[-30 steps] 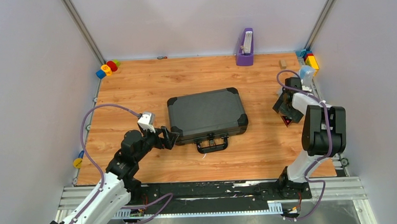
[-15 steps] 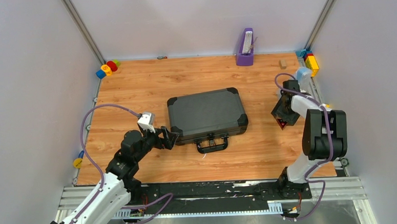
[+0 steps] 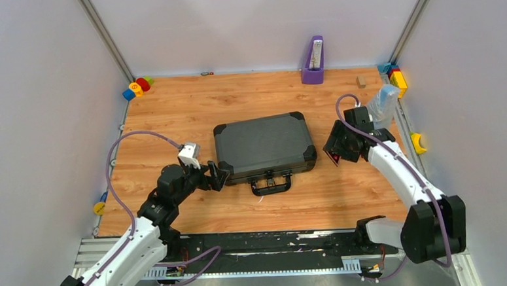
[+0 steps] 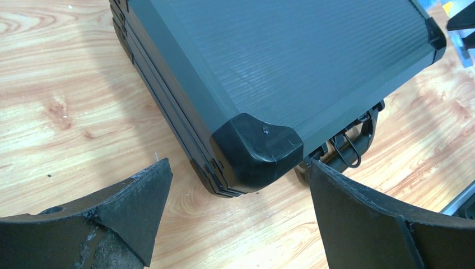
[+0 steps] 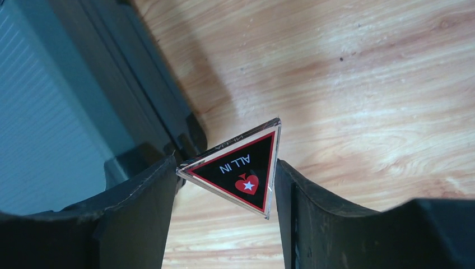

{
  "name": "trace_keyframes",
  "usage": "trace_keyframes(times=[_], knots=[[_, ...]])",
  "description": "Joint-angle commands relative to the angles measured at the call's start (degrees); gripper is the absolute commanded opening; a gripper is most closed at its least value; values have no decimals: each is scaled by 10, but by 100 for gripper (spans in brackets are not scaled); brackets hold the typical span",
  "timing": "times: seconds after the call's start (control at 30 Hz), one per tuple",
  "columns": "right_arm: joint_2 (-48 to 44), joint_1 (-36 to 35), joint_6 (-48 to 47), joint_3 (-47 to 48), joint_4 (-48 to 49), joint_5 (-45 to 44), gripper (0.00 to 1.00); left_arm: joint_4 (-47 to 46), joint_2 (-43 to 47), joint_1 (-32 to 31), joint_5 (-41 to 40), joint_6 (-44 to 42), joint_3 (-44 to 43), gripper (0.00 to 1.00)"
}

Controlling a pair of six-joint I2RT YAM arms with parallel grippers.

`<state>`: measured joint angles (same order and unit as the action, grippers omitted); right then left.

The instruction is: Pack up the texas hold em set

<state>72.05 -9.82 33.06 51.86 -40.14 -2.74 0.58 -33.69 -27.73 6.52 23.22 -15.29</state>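
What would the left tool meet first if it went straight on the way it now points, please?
The left tool would most likely meet the black corner cap of the closed briefcase, just ahead between its open fingers.

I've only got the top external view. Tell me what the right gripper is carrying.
Observer: In the right wrist view, the right gripper is shut on a black triangular token with a red border, printed ALL IN.
Operator: Report the left gripper's opening.
Observer: The left gripper is open, its fingers on either side of the black corner cap of the case, with wood showing between each finger and the cap.
Operator: Check the case seam at that corner.
Observer: In the left wrist view, the lid and base sit flush there, with no gap.
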Motion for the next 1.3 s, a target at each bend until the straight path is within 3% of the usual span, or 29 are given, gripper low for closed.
trace_keyframes(times=[0.0,0.23,0.5,0.8,1.1,1.27], knots=[[-67,-9,22,-27,-9,18,46,-48,-45,-3,14,4,-17,100],[-128,-9,-3,-47,-10,53,45,-92,-162,-3,106,17,-44,100],[-182,-9,-15,-51,-13,84,44,-188,-188,-3,211,191,-90,100],[-202,-10,-32,-53,-4,149,41,-256,-244,-2,220,263,-159,100],[-219,-10,-25,-78,54,208,42,-235,-252,-2,164,236,-208,100],[-218,-24,56,-134,138,203,39,-227,-262,-1,144,216,-230,100]])
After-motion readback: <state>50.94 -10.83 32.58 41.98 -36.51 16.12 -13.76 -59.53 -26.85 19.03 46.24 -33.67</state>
